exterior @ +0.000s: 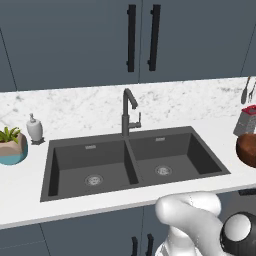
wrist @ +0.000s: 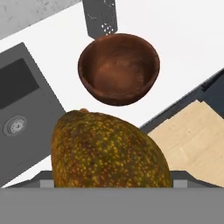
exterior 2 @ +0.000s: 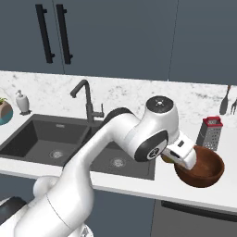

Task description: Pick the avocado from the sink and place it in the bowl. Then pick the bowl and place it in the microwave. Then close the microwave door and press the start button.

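Marbled white counter (exterior: 30,185) runs under slate-blue cabinets (exterior: 70,40) with long dark handles, and everything on it sits where a kitchen would want it. Far left, a teal plant pot (exterior: 12,150) and a small white soap bottle (exterior: 34,127) stand near the sink (exterior: 60,165), handy to the water. That sink is matte dark grey, two square-cornered basins with round metal drains, a tall dark faucet (exterior: 127,112) rising behind the divider; both basins look bare. Further right, the white arm reaches out past the sink's edge, its claw (exterior 2: 178,155) poised high up, still short of the bowl (exterior 2: 203,171). The avocado (wrist: 109,151) is gripped in the claw, jaws spread wide around it, a plump lump with pebbly brownish skin flecked orange-yellow. It is carried high, I'd say, so it can be dropped straight in. The bowl is deep, round, reddish-brown with a wood grain, standing on the counter just in front of a perforated metal grater (exterior 2: 209,133) with a red top.
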Robot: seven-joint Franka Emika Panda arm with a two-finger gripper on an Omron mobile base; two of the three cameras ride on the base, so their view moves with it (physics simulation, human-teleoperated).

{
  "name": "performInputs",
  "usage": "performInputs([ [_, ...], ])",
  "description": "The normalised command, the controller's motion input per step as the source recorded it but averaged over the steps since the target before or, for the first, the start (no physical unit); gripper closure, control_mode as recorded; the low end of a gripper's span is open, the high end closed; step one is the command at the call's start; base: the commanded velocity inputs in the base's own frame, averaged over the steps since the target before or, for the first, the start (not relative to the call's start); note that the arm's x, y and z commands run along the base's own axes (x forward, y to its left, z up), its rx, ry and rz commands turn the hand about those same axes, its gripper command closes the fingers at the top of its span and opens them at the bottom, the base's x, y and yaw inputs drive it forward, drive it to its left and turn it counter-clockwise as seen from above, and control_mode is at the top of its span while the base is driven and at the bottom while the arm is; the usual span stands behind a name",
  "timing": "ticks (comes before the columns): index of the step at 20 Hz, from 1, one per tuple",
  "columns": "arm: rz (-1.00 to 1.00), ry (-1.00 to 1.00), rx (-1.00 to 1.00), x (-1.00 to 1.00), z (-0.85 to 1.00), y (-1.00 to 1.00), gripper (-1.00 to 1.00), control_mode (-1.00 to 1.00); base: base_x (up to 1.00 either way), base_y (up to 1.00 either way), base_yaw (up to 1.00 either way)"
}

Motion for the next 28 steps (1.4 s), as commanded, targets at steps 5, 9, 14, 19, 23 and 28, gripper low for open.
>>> performInputs([
  [5, 0.00, 0.00, 0.00, 0.41, -0.35, -0.53, 1.00, -1.00, 0.00, 0.00, 0.00],
  [9, 0.00, 0.00, 0.00, 0.46, -0.44, -0.30, 1.00, -1.00, 0.00, 0.00, 0.00],
  [14, 0.00, 0.00, 0.00, 0.56, -0.42, -0.17, 1.00, -1.00, 0.00, 0.00, 0.00],
  [19, 0.00, 0.00, 0.00, 0.47, -0.30, -0.20, 1.00, -1.00, 0.00, 0.00, 0.00],
  [23, 0.00, 0.00, 0.00, 0.28, -0.26, -0.28, 1.00, -1.00, 0.00, 0.00, 0.00],
  [28, 0.01, 0.01, 0.00, 0.16, -0.49, -0.13, 1.00, -1.00, 0.00, 0.00, 0.00],
])
